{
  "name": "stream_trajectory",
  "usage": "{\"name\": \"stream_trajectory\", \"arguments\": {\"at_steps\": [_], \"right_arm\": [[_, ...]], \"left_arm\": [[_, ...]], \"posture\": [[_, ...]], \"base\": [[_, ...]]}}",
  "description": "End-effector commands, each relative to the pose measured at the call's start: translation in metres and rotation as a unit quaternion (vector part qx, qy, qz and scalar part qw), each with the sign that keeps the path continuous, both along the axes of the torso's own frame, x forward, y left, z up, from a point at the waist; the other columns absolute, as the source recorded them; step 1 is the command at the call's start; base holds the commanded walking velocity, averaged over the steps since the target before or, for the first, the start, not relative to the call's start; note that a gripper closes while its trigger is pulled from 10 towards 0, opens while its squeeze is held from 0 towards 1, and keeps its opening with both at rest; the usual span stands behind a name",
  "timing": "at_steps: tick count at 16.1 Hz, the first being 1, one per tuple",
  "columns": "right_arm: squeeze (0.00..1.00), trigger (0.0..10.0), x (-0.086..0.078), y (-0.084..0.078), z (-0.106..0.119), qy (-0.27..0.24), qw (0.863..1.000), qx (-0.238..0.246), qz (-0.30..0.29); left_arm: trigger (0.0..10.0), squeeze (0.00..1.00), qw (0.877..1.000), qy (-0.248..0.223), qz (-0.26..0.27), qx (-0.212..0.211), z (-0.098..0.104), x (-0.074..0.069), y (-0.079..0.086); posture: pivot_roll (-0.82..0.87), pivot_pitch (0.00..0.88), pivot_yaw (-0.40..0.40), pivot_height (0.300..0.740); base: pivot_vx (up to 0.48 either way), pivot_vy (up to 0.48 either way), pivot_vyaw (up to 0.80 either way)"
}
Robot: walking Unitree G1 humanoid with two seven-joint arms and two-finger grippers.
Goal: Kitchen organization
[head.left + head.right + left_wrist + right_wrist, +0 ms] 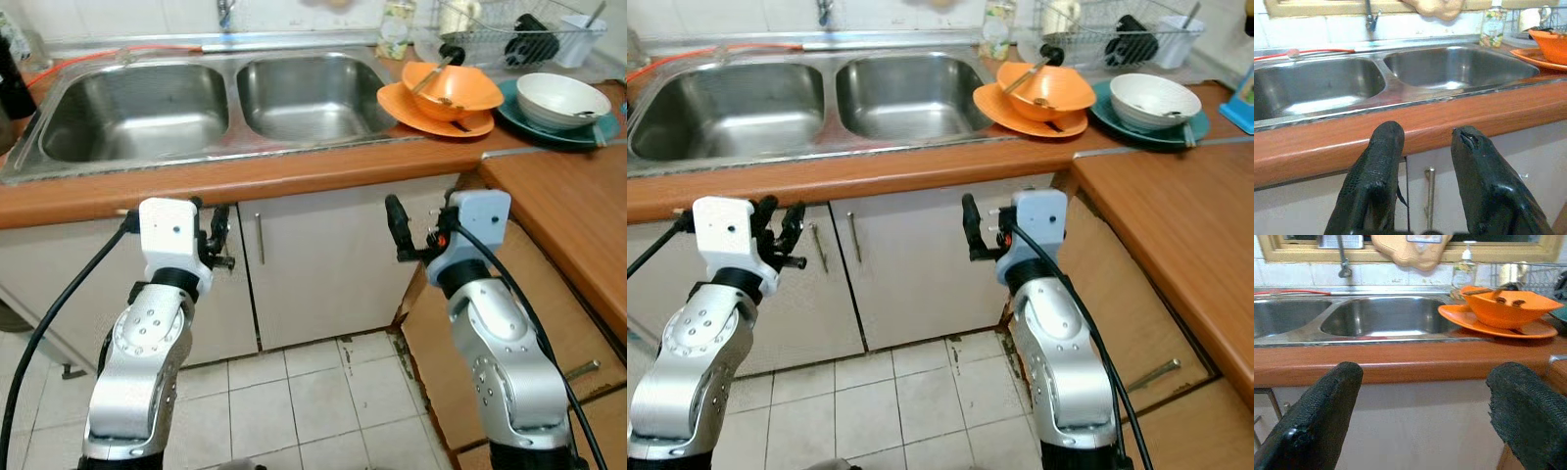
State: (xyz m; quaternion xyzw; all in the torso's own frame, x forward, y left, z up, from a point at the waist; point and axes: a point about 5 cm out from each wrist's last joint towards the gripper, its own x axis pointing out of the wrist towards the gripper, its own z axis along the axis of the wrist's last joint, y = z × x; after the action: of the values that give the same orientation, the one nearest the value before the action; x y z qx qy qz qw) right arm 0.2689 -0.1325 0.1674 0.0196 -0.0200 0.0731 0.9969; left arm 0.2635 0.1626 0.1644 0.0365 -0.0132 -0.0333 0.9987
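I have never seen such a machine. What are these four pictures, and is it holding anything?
This is a humanoid robot standing before a kitchen counter. Two pictures come from its head, looking down at its silver arms. The other two come from cameras on its wrists, looking along the black fingers. The left gripper and the right gripper are both open and hold nothing. In front is a double sink. To its right stand an orange bowl on an orange plate, a white bowl and a dish rack.
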Motion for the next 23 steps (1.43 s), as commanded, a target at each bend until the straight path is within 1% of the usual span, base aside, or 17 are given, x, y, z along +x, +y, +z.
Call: {"name": "stream_trajectory", "arguments": {"at_steps": [1,2,4,6,8,9,10,12,14,15,16,17,18,19,21,23], "right_arm": [[1.0,10.0,-0.001,-0.002,0.005,-0.007,1.0,0.0,-0.007],[1.0,10.0,0.0,-0.004,0.005,0.003,1.0,0.007,-0.01],[1.0,10.0,-0.002,-0.002,0.002,0.024,0.998,0.054,0.01],[1.0,10.0,0.0,-0.001,0.002,0.033,0.998,0.06,0.014],[1.0,10.0,0.001,-0.001,0.008,0.026,0.999,0.016,0.013],[1.0,10.0,0.005,-0.003,0.016,-0.025,0.999,-0.047,0.009],[1.0,10.0,0.004,0.0,0.012,-0.021,0.998,-0.05,0.023],[1.0,10.0,0.004,0.005,0.015,-0.047,0.997,-0.052,0.027],[1.0,10.0,0.009,0.007,0.02,-0.04,0.999,-0.02,0.026],[1.0,10.0,0.01,0.007,0.021,-0.037,0.999,-0.019,0.02],[1.0,10.0,0.011,0.009,0.017,-0.034,0.999,-0.02,0.026],[1.0,10.0,0.009,0.01,0.017,-0.036,0.999,-0.018,0.031],[1.0,10.0,0.004,0.01,0.02,-0.04,0.999,-0.009,0.034],[1.0,10.0,0.001,0.01,0.02,-0.039,0.998,-0.013,0.037],[1.0,10.0,-0.004,0.003,0.02,-0.037,0.999,-0.018,0.015],[1.0,10.0,-0.008,-0.003,0.021,-0.037,0.999,-0.011,-0.005]], "left_arm": [[10.0,0.0,1.0,0.006,-0.005,-0.002,-0.001,0.002,-0.001],[10.0,0.0,1.0,0.007,-0.006,-0.002,-0.001,0.003,-0.001],[10.0,0.0,1.0,0.006,-0.005,-0.004,-0.001,0.0,-0.003],[10.0,0.0,1.0,0.005,0.002,-0.008,-0.002,-0.001,-0.003],[10.0,0.0,1.0,0.01,0.001,-0.016,-0.006,-0.003,-0.004],[10.0,0.0,1.0,0.005,-0.003,-0.014,-0.004,-0.001,-0.006],[10.0,0.0,1.0,0.003,0.001,-0.01,-0.005,-0.002,-0.005],[10.0,0.0,1.0,-0.003,0.017,-0.018,-0.001,-0.007,-0.003],[10.0,0.0,1.0,-0.013,0.013,-0.012,0.006,-0.013,-0.003],[10.0,0.0,1.0,-0.018,0.012,-0.009,0.008,-0.014,-0.003],[10.0,0.0,1.0,-0.012,0.02,-0.002,0.004,-0.015,0.001],[10.0,0.0,1.0,-0.007,0.017,0.0,0.002,-0.015,0.001],[10.0,0.0,1.0,-0.007,0.003,-0.01,0.006,-0.015,-0.002],[10.0,0.0,1.0,-0.008,-0.003,-0.016,0.007,-0.014,-0.004],[10.0,0.0,1.0,-0.005,-0.013,-0.019,0.007,-0.01,-0.007],[10.0,0.0,1.0,-0.007,-0.02,-0.017,0.009,-0.008,-0.008]], "posture": [[-0.1,0.0,0.02,0.74],[-0.1,0.0,0.012,0.74],[-0.08,0.0,-0.011,0.74],[-0.08,0.0,-0.016,0.74],[-0.09,0.0,-0.017,0.74],[-0.09,0.0,-0.017,0.74],[-0.08,0.0,-0.043,0.74],[-0.05,0.0,-0.069,0.74],[-0.03,0.0,-0.088,0.74],[-0.03,0.0,-0.084,0.74],[-0.03,0.0,-0.077,0.74],[-0.05,0.0,-0.058,0.74],[-0.06,0.0,-0.041,0.74],[-0.08,0.0,-0.028,0.74],[-0.1,0.0,-0.008,0.74],[-0.11,0.0,0.011,0.74]], "base": [[0.281,0.0,0.0],[0.281,0.0,0.0],[0.281,0.0,0.0],[0.281,0.0,0.0],[0.285,0.0,0.0],[0.281,0.0,0.0],[0.285,0.0,0.0],[0.281,0.0,0.0],[0.285,0.0,0.0],[0.281,0.0,0.0],[0.281,0.0,0.0],[0.281,0.0,0.0],[0.281,0.0,0.0],[0.285,0.0,0.0],[0.289,0.0,0.0],[0.287,0.0,0.0]]}}
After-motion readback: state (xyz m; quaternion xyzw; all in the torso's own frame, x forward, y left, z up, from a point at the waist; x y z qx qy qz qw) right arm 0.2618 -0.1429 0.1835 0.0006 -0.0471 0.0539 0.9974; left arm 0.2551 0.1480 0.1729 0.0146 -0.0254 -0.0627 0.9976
